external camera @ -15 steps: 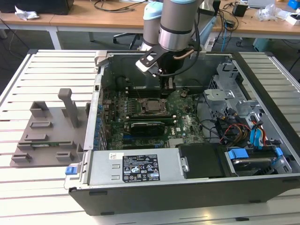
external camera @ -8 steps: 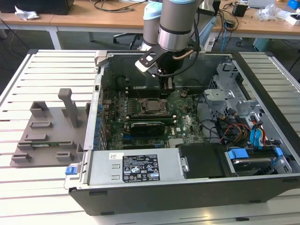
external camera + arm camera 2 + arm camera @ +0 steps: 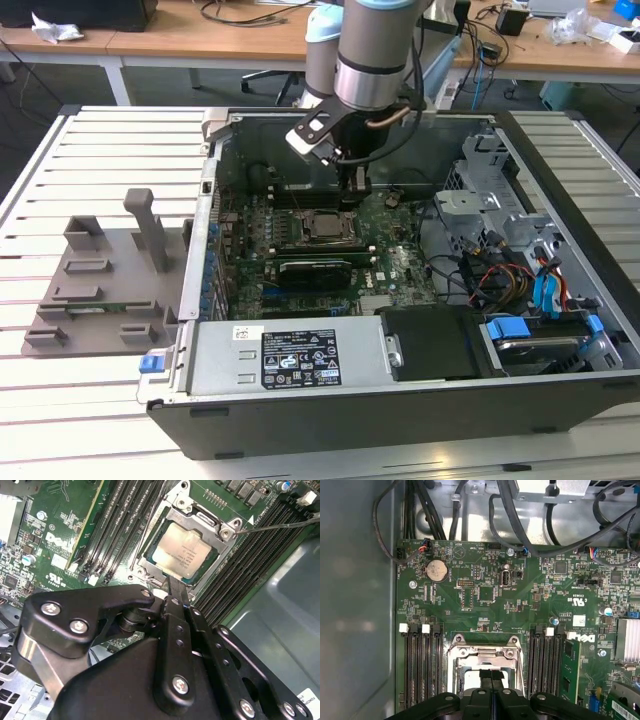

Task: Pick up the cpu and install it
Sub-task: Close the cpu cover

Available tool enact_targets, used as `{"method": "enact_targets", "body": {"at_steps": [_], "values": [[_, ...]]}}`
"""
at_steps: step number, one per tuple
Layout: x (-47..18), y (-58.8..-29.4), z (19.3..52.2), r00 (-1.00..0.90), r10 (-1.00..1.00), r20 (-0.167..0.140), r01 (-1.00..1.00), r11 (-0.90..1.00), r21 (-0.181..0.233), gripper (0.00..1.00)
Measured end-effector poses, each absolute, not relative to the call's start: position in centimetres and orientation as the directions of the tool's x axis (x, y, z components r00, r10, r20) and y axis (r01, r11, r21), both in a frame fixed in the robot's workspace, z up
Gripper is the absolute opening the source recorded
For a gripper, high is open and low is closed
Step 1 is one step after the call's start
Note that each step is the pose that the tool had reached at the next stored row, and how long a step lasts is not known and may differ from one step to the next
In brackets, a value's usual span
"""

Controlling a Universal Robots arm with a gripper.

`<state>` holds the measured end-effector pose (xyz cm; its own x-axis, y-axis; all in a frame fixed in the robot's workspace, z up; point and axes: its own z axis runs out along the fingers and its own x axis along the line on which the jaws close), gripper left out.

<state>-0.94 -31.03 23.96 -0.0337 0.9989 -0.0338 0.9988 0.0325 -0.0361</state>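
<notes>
The cpu [image 3: 184, 555], a flat square chip with a silver-grey top, lies in the motherboard socket under the metal frame [image 3: 197, 516]. The exterior view shows the cpu [image 3: 325, 226] in the middle of the green board inside the open computer case. My gripper [image 3: 175, 584] hangs just above the socket's edge with its two black fingers pressed together and nothing between them. In the first wrist view the shut gripper [image 3: 491, 673] covers part of the socket frame [image 3: 485, 651]. In the exterior view my gripper [image 3: 353, 192] points down just behind the cpu.
Black memory slots [image 3: 420, 665] flank the socket on both sides. Cable bundles [image 3: 520, 510] run along the case wall. A drive cage [image 3: 480, 185] and a power supply [image 3: 290, 358] stand inside the case. A grey holder tray [image 3: 100, 290] sits on the slatted table at the exterior view's left.
</notes>
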Motion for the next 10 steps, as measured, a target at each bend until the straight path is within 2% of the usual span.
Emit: {"method": "enact_targets", "body": {"at_steps": [10], "values": [[-1.22, -31.03, 23.85, -0.034, 0.999, -0.034, 0.999, 0.032, -0.036, 0.11]]}}
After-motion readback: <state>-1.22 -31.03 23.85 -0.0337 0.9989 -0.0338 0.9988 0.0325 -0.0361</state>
